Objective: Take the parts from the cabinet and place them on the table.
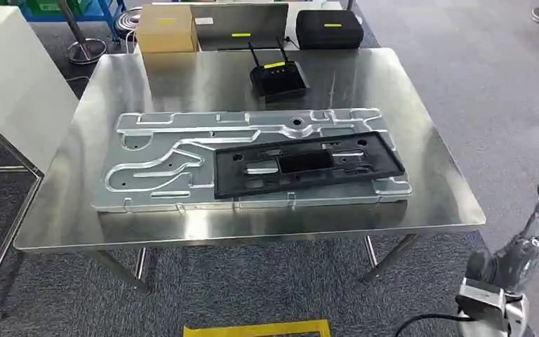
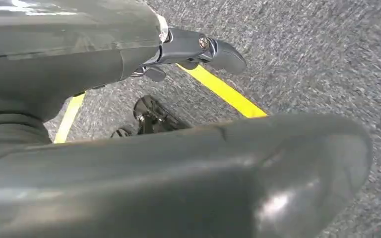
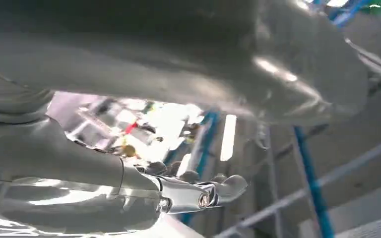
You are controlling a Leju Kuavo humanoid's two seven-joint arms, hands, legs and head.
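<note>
I see my right hand [image 1: 533,228] off the bench's [image 1: 456,189] right edge, fingers spread, holding nothing. Left hand [image 2: 193,49] above the carpet [image 2: 317,54], empty, fingers extended. Black panel [image 1: 309,165] lies on the metal plate [image 1: 161,158], mid-bench, bare steel margins all around.

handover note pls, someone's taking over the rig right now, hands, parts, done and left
Right hand: empty, fingers apart, raised beside the table's near right corner.
Left hand: hanging over the grey floor, holding nothing.
Parts: silver metal plate lies flat on the steel table; black frame part lies on top of its right half.
Done: these two parts are on the table.
Left: the cabinet is out of sight, so check it for remaining parts.
</note>
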